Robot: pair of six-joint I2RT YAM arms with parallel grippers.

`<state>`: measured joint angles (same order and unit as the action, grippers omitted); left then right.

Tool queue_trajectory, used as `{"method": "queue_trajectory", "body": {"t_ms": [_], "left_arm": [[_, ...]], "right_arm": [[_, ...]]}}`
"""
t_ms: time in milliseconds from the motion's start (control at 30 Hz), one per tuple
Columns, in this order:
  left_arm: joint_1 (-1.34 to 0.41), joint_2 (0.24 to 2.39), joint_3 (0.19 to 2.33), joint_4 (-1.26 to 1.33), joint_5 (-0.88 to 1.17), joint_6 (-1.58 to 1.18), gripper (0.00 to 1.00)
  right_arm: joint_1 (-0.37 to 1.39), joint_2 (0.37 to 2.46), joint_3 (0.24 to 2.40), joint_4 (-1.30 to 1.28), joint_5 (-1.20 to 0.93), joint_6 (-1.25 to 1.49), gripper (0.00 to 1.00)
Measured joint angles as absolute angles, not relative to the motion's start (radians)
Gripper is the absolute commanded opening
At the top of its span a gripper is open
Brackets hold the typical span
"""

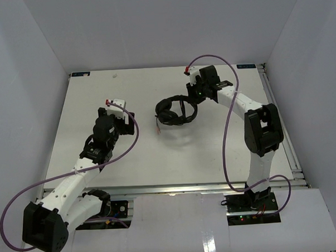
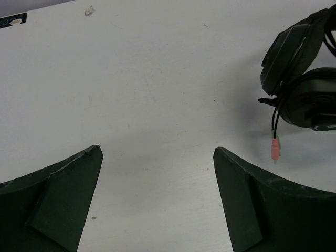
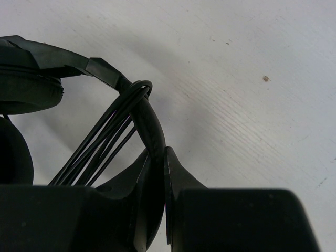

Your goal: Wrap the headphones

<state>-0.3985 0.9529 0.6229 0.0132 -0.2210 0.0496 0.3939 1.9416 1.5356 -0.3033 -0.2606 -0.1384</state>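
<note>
1. The left end effector (image 2: pixel 157 155) hovers over the left half of the desk (image 1: pixel 73 135), its jaws spread wide apart and gripping nothing. A purple cable (image 1: pixel 136 133) loops just beside its wrist.
2. Ahead of it, near the far-left corner, a blue label (image 2: pixel 11 21) and a small scrap (image 2: pixel 89 10) lie by the desk's far edge.
3. The headphones (image 1: pixel 175 110) are held up over the desk's middle, slightly toward the far edge and well apart from the left end effector. The earcups (image 2: pixel 299 79) sit close together, and the reddish plug (image 2: pixel 274 149) hangs just off them toward the near edge.
4. The thin black cable (image 3: pixel 107 131) is wound in several turns around the headband (image 3: pixel 152 126).
5. The right end effector (image 3: pixel 158 152) is clamped on the headband, right beside that coil, on the headphones' right side.
6. The right arm's own purple cable (image 1: pixel 227 134) arcs over the desk's right half.
</note>
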Motion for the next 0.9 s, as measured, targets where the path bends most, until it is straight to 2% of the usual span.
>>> {"method": "queue_trajectory", "body": {"t_ms": [67, 100, 133, 167, 500, 567, 700, 733, 767, 900], "left_arm": [[-0.398, 0.939, 0.617, 0.02, -0.224, 0.052, 0.98], [-0.398, 0.933, 0.615, 0.023, -0.226, 0.052, 0.98], [-0.398, 0.928, 0.614, 0.025, -0.228, 0.052, 0.98], [-0.398, 0.923, 0.612, 0.029, -0.229, 0.052, 0.98], [-0.398, 0.911, 0.608, 0.032, -0.225, 0.052, 0.98], [-0.398, 0.905, 0.602, 0.033, -0.224, 0.052, 0.98], [-0.398, 0.885, 0.595, 0.032, -0.219, 0.051, 0.98], [-0.398, 0.877, 0.595, 0.033, -0.21, 0.05, 0.98], [-0.398, 0.868, 0.595, 0.034, -0.197, 0.048, 0.98], [-0.395, 0.799, 0.584, 0.049, -0.059, 0.03, 0.98]], "right_arm": [[0.394, 1.982, 1.536, -0.275, -0.249, -0.138, 0.11], [0.395, 1.997, 1.536, -0.265, -0.245, -0.138, 0.14], [0.395, 2.014, 1.536, -0.257, -0.24, -0.138, 0.21], [0.395, 2.028, 1.536, -0.252, -0.237, -0.138, 0.23], [0.395, 2.062, 1.535, -0.199, -0.226, -0.15, 0.8], [0.395, 2.058, 1.529, -0.194, -0.217, -0.163, 0.87], [0.393, 1.979, 1.459, -0.196, -0.192, -0.189, 0.9], [0.39, 1.942, 1.439, -0.208, -0.19, -0.194, 0.97], [0.386, 1.901, 1.422, -0.22, -0.191, -0.198, 0.98], [0.35, 1.679, 1.367, -0.267, -0.219, -0.205, 0.9]]}}
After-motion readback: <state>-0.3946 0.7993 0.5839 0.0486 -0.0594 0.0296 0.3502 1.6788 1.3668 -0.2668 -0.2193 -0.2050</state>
